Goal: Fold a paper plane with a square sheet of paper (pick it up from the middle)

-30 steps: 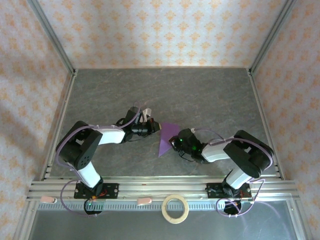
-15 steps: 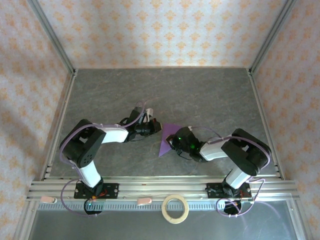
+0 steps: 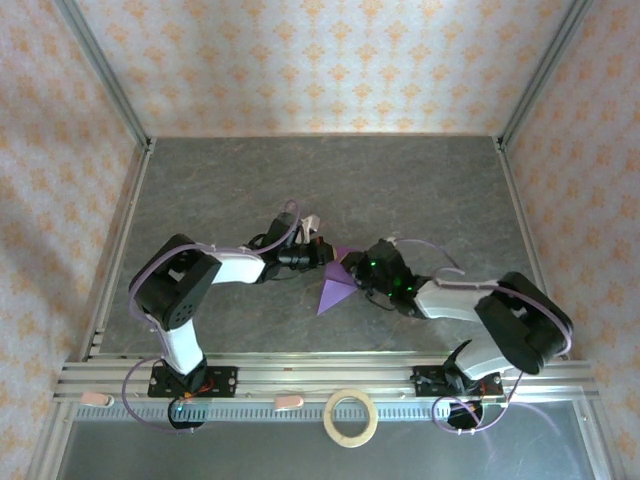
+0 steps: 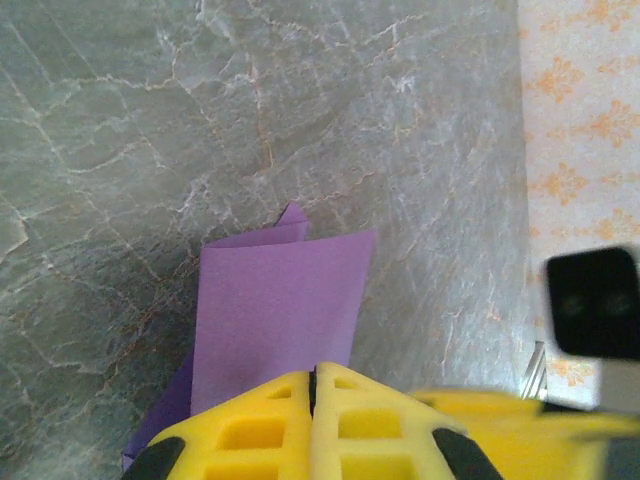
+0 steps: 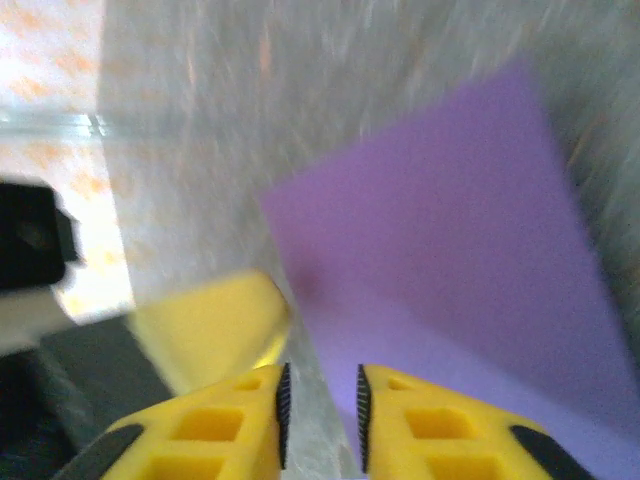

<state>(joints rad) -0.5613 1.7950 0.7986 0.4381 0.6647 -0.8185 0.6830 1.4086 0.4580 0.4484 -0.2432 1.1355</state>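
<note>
Paper [image 3: 334,290] folded, purple | left gripper [image 4: 313,378] clamps it | right gripper [image 5: 320,402] ajar

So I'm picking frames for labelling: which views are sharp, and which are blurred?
Right wrist: motion-blurred, purple paper and table smeared, its own fingers crisper. Left wrist: sharp, paper casting a soft shadow on the table beside it. Top external: sharp, evenly lit, no glare.

The top external camera looks steeply down from above and behind the arm bases, covering the whole tabletop [image 3: 200,190]. Both wrist cameras sit low and close, facing the purple paper [image 3: 333,292] near the tabletop's middle, which all views share. The blurred right one seems tilted.
</note>
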